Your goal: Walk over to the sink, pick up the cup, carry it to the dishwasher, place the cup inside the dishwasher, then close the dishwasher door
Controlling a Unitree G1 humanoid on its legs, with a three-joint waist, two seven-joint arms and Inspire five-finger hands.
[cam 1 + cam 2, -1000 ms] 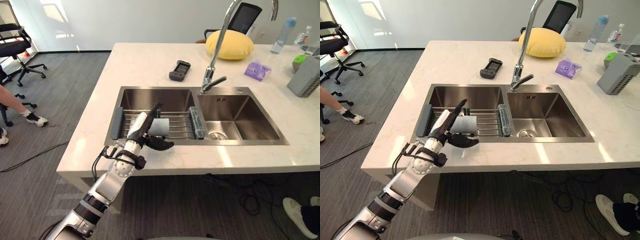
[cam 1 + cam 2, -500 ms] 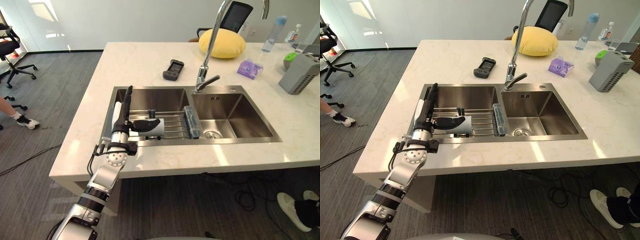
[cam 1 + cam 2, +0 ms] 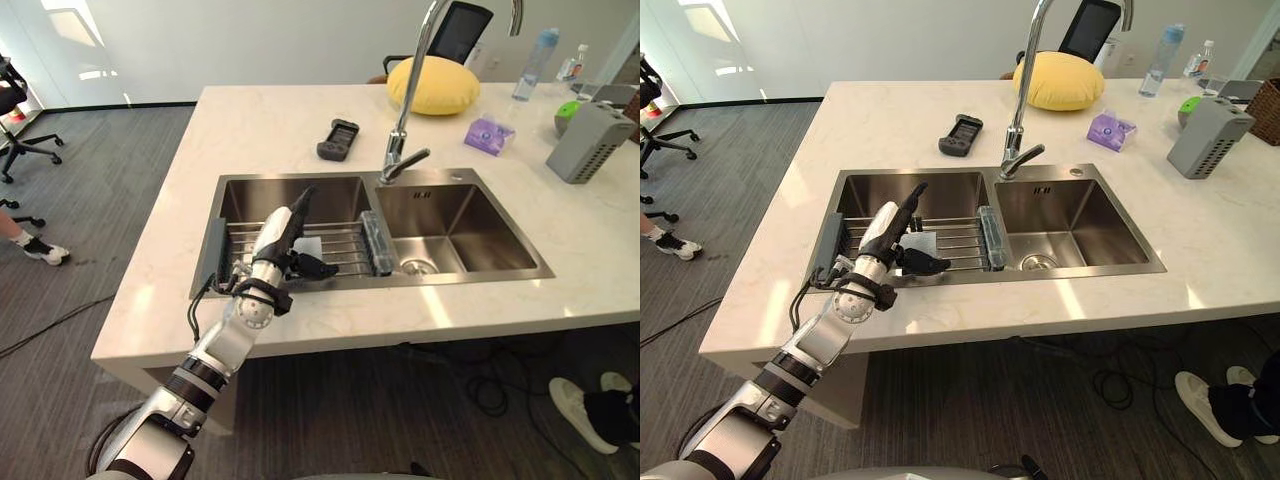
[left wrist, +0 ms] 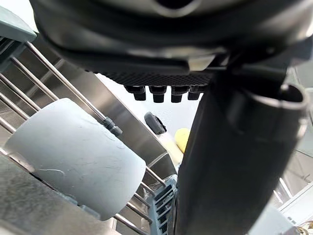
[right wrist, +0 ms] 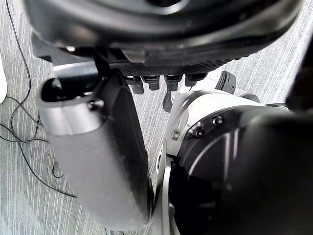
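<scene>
Left eye view: left hand (image 3: 272,248) is held over the sink rack (image 3: 345,240), fingers straight and released; the cup (image 3: 309,246) is seen lying on its side beside the thumb.
Left wrist view: the cup is not yet enclosed; it could be rolled along the rack by a glancing thumb.
Right wrist view: right hand (image 5: 166,29) is held released above the floor (image 5: 29,147).

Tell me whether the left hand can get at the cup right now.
Probably yes. The left hand is open over the rack in the sink, and the cup lies on its side there between thumb and fingers, with nothing in between.
</scene>
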